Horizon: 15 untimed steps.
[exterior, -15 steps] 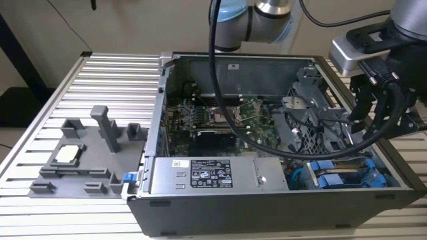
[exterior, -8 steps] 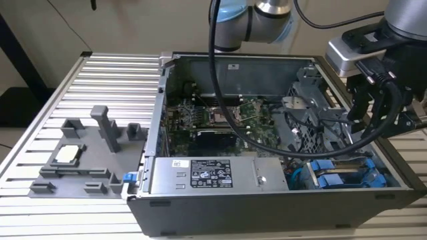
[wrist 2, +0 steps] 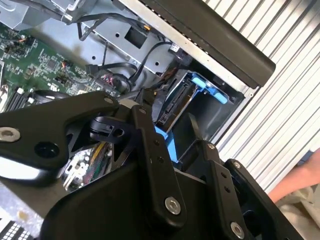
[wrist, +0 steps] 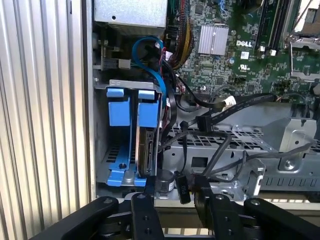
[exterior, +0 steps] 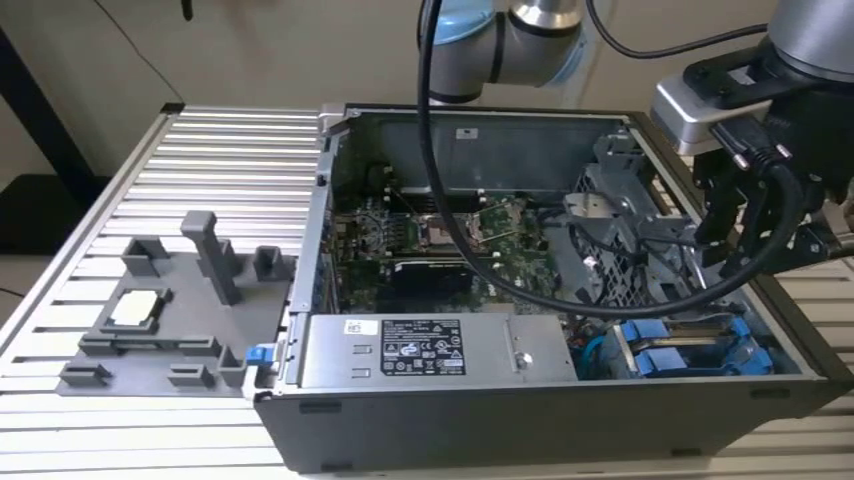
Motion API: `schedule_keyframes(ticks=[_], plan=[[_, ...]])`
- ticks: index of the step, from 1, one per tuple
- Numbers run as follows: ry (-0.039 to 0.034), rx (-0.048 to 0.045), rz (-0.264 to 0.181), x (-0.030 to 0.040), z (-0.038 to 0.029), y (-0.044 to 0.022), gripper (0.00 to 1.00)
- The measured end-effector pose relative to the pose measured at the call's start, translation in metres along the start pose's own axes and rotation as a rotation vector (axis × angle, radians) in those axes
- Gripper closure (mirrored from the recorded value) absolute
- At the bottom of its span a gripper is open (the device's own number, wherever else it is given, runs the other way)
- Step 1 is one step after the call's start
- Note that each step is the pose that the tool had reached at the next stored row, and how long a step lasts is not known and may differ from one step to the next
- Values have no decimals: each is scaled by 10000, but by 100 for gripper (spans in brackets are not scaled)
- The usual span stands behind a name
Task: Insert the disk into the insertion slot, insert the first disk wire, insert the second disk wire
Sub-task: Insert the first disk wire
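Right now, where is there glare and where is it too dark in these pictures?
Exterior view: even light, the case interior shaded over the circuit board. Second wrist view: the ribbed table is very bright, the gripper a dark mass before it. First wrist view: the table's ribs shine, the disk sits in shade.

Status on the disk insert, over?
Hand open, holding nothing, close by the cage. Disk in slot. Black cables loose beside it.

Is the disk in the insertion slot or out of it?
In: the disk stands on edge inside the insertion slot, beside a second blue carrier.
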<state>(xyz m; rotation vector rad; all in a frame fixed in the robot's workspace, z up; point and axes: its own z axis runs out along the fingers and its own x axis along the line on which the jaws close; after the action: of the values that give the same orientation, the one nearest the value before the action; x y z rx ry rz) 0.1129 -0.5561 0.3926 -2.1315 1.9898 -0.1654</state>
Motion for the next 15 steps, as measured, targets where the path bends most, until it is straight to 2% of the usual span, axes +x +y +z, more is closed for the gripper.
schedule_keyframes(ticks=[1,2,8,9,15], plan=[[0,0,-1,0,1,0,55],[1,0,-1,0,2,0,62],[2,0,-1,1,10,3,65],[2,0,-1,1,11,3,72],[1,0,-1,1,12,3,74]])
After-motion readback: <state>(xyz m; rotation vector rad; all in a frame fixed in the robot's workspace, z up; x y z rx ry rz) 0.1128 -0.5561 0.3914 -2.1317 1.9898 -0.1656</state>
